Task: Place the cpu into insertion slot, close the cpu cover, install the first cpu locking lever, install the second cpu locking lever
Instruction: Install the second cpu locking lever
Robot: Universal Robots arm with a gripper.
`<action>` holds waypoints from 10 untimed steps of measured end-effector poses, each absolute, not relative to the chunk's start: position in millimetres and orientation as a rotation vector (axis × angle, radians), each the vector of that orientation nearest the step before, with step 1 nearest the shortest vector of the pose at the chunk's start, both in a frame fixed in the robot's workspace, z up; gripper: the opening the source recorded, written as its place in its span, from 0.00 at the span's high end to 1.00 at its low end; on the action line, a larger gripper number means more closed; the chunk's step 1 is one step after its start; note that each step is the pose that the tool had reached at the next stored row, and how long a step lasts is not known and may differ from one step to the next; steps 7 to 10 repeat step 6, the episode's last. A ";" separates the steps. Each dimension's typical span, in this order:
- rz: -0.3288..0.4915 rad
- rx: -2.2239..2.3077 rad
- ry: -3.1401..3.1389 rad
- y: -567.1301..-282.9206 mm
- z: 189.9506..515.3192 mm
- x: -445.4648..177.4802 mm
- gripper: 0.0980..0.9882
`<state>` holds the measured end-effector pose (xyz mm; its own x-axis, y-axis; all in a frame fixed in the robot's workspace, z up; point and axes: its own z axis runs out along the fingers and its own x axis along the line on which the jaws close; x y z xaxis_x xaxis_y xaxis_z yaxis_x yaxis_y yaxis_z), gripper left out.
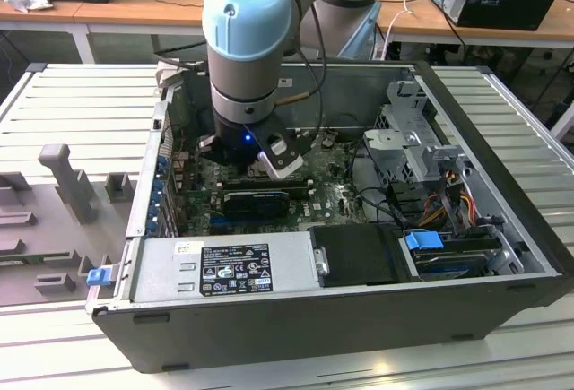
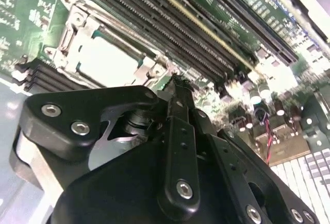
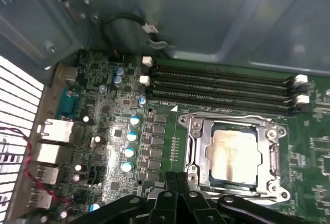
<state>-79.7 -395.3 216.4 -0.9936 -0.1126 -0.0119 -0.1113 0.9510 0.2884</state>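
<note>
The cpu point(image 3: 232, 152) lies flat in the insertion slot point(image 3: 188, 175) on the green board, its pale metal face showing through the window of the cpu cover point(image 3: 202, 154). The cover lies down flat over it. My gripper point(image 3: 180, 180) hovers just beside the socket's edge, fingers pressed together with nothing visible between them. In the second wrist view the gripper's tip point(image 2: 178, 82) sits close to a corner of the socket, with the cpu point(image 2: 105, 62) bright inside the cover point(image 2: 69, 33). In the exterior view the gripper point(image 1: 269, 161) is low inside the open computer case.
Several long black memory slots point(image 3: 221, 87) run beside the socket. Capacitors point(image 3: 129, 136) and rear ports point(image 3: 51, 152) stand on its other side. The case wall point(image 3: 206, 18), a loose cable point(image 3: 129, 26), the power supply point(image 1: 224, 269) and drive cage point(image 1: 413, 139) hem the board in.
</note>
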 end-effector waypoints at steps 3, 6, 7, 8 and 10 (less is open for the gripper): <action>-0.457 0.178 -3.098 -395.1 220.6 -79.7 0.99; -0.458 0.178 -3.098 -395.1 221.4 -79.7 0.99; -0.458 0.178 -3.098 -395.1 221.4 -79.7 0.99; -0.458 0.178 -3.098 -395.1 221.4 -79.7 0.99; -0.458 0.178 -3.098 -395.1 221.4 -79.7 0.99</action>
